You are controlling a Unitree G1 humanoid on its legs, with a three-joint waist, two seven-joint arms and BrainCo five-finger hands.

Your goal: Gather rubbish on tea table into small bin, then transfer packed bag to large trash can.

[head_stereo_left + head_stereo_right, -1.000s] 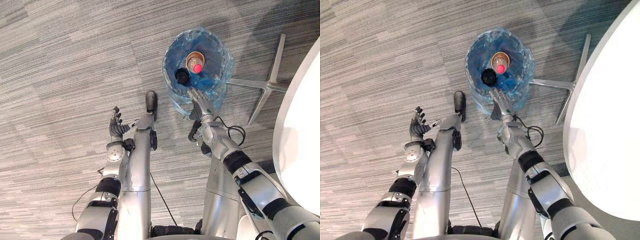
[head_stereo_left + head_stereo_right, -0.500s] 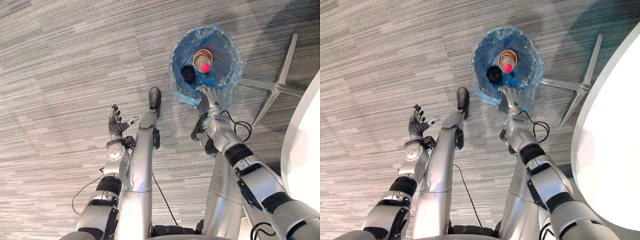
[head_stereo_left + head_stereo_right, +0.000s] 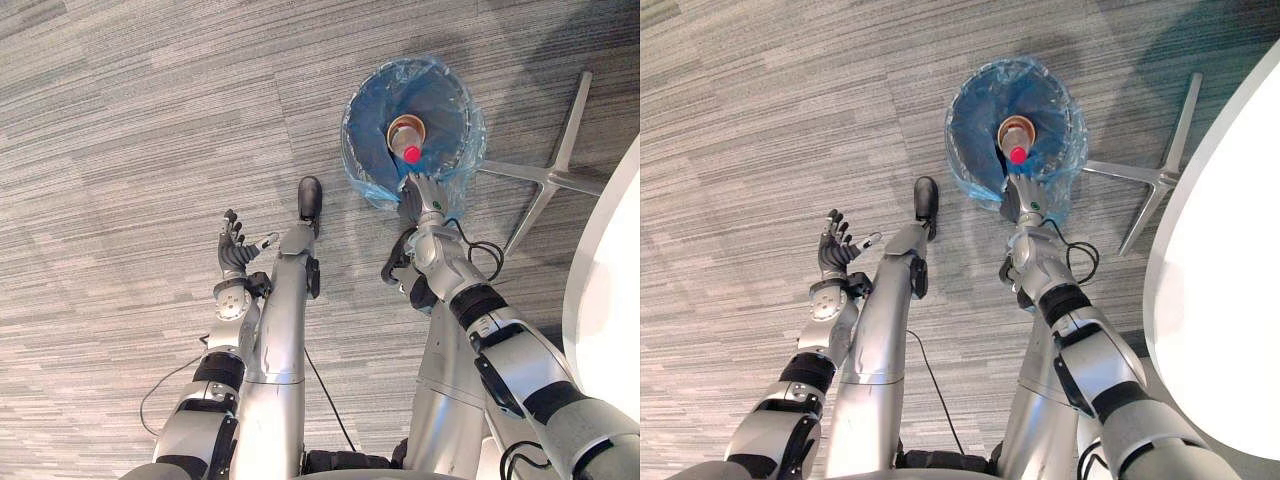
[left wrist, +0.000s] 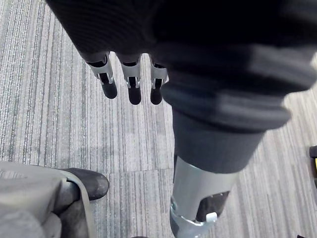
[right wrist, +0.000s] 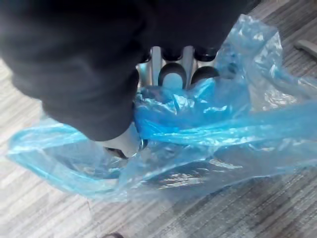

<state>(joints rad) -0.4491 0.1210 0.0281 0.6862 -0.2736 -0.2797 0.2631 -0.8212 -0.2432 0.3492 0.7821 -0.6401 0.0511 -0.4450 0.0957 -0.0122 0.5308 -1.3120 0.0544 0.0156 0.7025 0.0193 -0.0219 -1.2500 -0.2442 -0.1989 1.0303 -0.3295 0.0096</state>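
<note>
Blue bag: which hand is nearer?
Right. The right hand grips the blue bag at its near rim; the left hand hangs open, well apart on its left.

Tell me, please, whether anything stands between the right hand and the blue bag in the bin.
Nothing visible does: the right hand is at the near rim of the blue bag, and its wrist view shows its fingers curled into the bunched plastic.
</note>
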